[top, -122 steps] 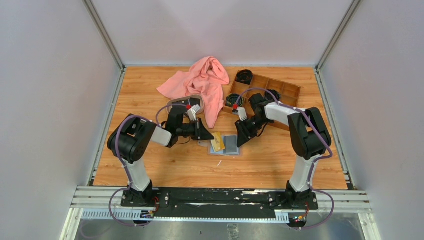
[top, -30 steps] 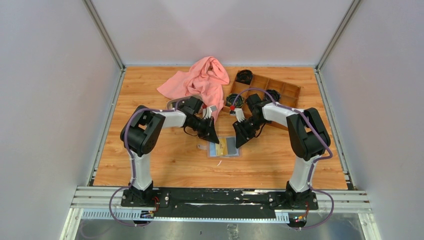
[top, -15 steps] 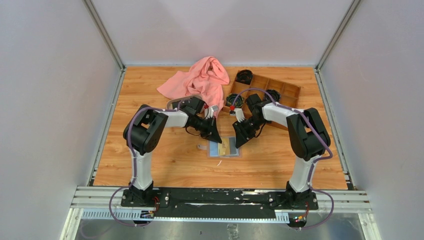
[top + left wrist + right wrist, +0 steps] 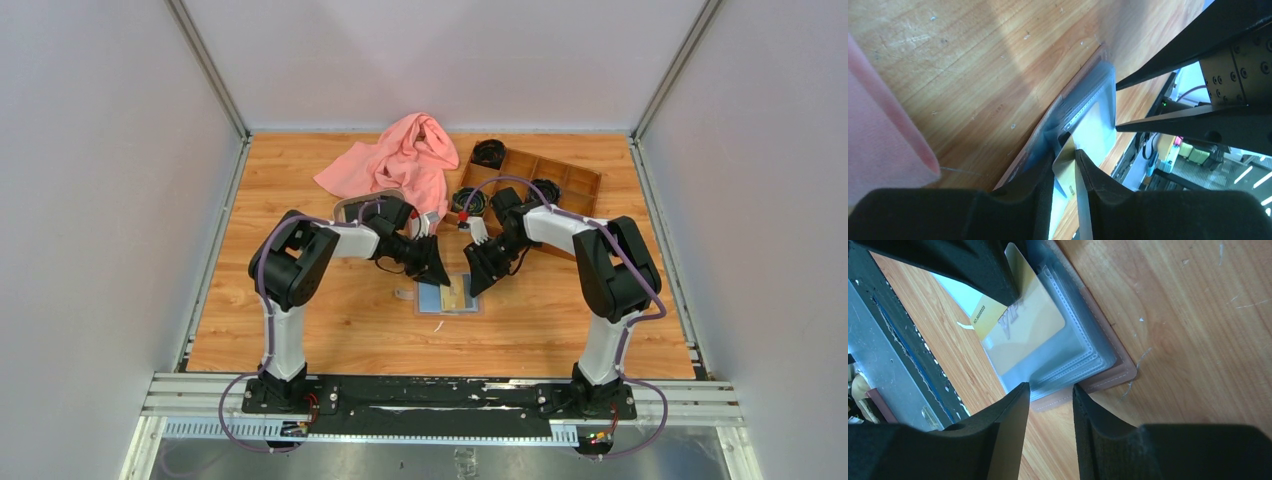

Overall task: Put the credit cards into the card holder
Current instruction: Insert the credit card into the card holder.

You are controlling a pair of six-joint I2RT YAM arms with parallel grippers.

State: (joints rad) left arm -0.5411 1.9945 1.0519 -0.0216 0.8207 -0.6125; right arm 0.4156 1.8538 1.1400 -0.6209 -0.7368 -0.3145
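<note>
Card point(image 4: 1020, 315) part-way into holder point(image 4: 1118, 365) | left gripper point(image 4: 1066, 156) around it, grip unclear | right gripper point(image 4: 1049, 387) part-open astride holder edge | slide flat, straight

The left hand point(image 4: 1065, 157), matt black plastic, flanks a glossy gold-tan plastic credit card point(image 4: 1023, 315). Under the card, the card holder point(image 4: 1122, 371) shows smooth, stitched, tan leather-like skin and clear, shiny plastic sleeves point(image 4: 1068, 355). Beneath the right hand point(image 4: 1050, 390), equally matt, the varnished wood-grain desk point(image 4: 1188, 340) bears fine scratches. Soft pink cloth point(image 4: 878, 125) lies beside the left hand.
</note>
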